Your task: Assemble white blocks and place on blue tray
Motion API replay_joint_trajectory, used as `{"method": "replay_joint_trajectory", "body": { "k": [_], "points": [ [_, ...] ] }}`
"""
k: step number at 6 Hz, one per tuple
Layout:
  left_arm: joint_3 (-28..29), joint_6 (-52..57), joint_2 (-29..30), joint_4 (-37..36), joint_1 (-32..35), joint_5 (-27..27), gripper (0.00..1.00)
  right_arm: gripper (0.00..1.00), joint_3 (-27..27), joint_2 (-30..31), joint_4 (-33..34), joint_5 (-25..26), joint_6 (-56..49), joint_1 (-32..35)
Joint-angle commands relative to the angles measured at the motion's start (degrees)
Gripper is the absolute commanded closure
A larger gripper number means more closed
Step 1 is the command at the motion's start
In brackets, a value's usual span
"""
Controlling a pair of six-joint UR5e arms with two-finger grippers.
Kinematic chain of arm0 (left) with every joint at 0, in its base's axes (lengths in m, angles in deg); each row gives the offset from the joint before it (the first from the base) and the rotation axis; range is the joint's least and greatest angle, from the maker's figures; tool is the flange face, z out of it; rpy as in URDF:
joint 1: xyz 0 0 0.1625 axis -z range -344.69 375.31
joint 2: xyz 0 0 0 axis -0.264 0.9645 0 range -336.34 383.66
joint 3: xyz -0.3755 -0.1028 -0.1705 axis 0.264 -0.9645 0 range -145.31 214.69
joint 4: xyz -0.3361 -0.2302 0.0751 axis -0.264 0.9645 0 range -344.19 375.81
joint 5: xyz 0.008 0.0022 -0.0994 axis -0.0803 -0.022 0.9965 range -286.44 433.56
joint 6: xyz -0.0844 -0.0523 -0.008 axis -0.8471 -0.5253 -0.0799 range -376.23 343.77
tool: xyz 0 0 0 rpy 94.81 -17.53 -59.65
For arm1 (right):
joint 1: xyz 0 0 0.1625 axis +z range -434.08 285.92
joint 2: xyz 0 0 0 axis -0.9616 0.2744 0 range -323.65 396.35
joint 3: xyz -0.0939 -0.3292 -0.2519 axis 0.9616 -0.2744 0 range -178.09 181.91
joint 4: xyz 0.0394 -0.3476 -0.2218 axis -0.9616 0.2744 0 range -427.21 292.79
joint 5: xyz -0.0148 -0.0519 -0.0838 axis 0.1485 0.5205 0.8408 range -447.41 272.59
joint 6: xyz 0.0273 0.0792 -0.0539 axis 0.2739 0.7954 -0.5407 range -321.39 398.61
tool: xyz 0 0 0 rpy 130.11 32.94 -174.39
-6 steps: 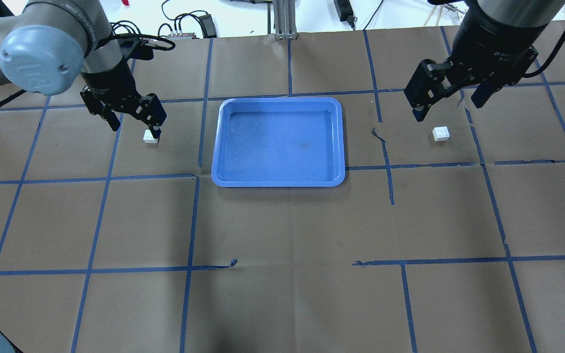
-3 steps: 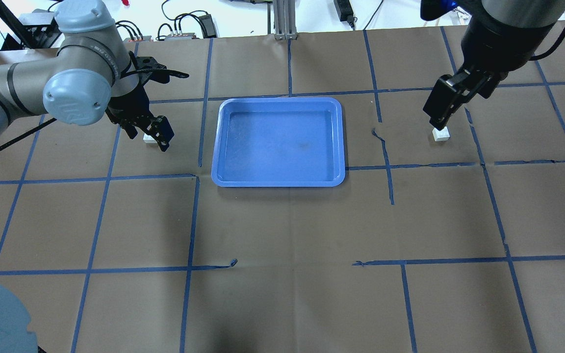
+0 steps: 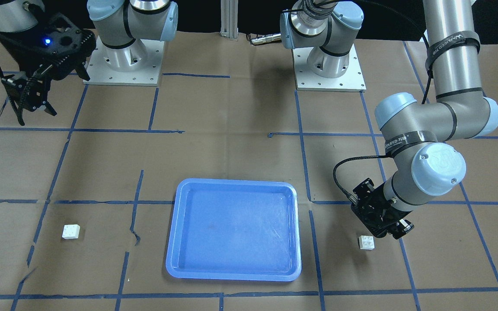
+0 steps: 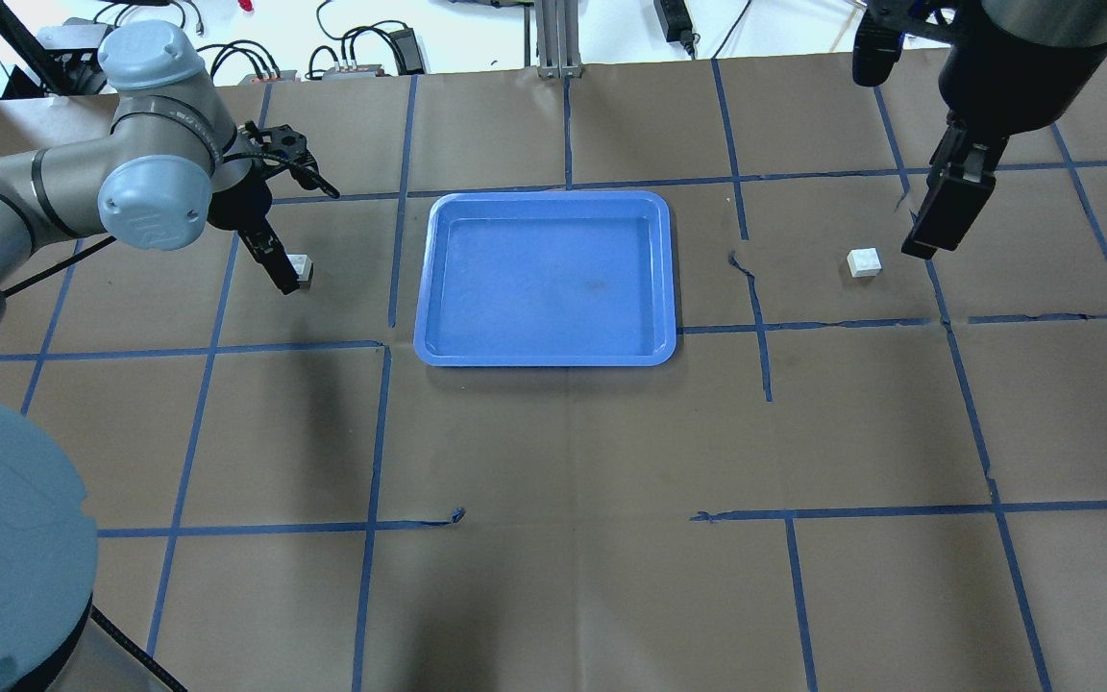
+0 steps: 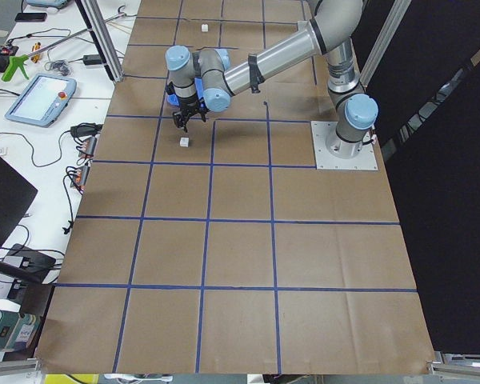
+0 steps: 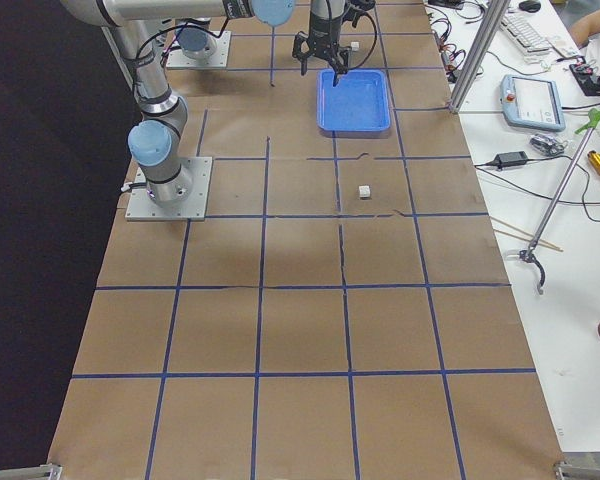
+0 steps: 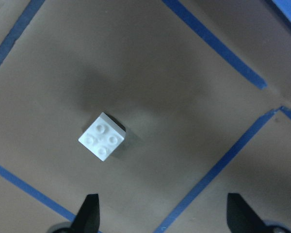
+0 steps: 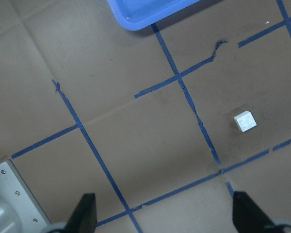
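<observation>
The blue tray lies empty at mid-table, and shows in the front view too. One white block sits on the paper left of the tray. My left gripper hangs low beside it, open, with the block ahead of its fingertips, untouched. The other white block sits right of the tray. My right gripper is raised to its right, open and empty. Its wrist view shows that block far below.
Brown paper with a blue tape grid covers the table. Cables and power bricks and an aluminium post lie along the far edge. The two arm bases stand on the robot's side. The tray corner shows in the right wrist view.
My right gripper has moved right, away from its block, which stays put. My left gripper has turned and shifted to the left side of its block, which has not moved.
</observation>
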Motion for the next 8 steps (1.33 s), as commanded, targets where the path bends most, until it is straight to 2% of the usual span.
{"method": "replay_joint_trajectory", "body": {
  "k": [1,2,3,4,6,8],
  "points": [
    [2.15,16.84,4.4,-2.98,-0.18,0.05,0.05,0.0,-0.16,-2.55,0.25,-2.92,-25.07,-7.51],
    [2.43,25.54,6.6,-5.35,-0.18,0.41,0.06,0.0,-0.42,-4.39,2.77,-3.02,-37.05,-11.37],
    [2.6,27.62,6.97,-6.59,-0.18,0.5,0.07,0.0,-0.68,-6.07,3.06,-6.76,-41.61,-15.67],
    [2.6,30.95,8.11,-8.7,-0.18,2.76,0.08,0.0,-1.21,-7.48,3.24,-9.24,-45.05,-18.15],
    [2.6,31.42,7.77,-8.28,-0.18,2.79,0.08,0.0,-0.95,-10.28,7.86,-9.43,-45.26,-18.18],
    [1.82,31.34,7.6,-7.93,-1.32,2.78,0.08,0.0,-0.78,-18.08,15.25,-9.61,-44.99,-18.09]
  ]
}}
